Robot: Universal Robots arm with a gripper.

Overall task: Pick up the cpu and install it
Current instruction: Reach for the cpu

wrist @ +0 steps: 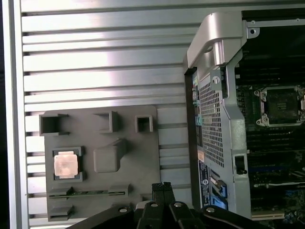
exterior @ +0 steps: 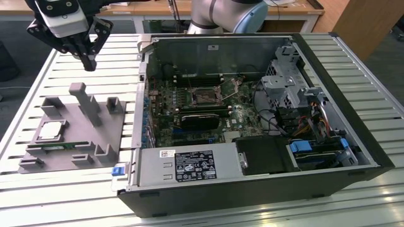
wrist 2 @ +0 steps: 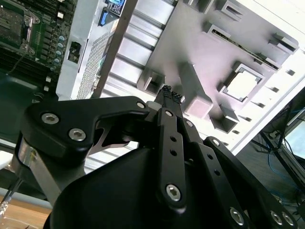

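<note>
The cpu (exterior: 52,131) (wrist: 66,165) (wrist 2: 243,85), a small square chip with a shiny metal top, lies in a recess of the grey tray (exterior: 110,135) (wrist: 143,157) (wrist 2: 190,38) at the exterior view's left. My gripper (exterior: 89,64) (wrist: 163,186) (wrist 2: 171,95) hangs well above the tray's far side, clear of the cpu, shut with nothing between its fingers. The motherboard's dark metal-framed socket (exterior: 205,97) (wrist: 281,106) (wrist 2: 12,21) lies inside the open computer case (exterior: 328,61).
A tall grey post (exterior: 87,104) and several low blocks rise from the tray. A thin green memory stick (exterior: 63,145) (wrist: 88,192) lies in a slot near the cpu. The case wall (wrist: 217,95) stands between tray and motherboard. Everything rests on a slatted metal table (exterior: 38,85).
</note>
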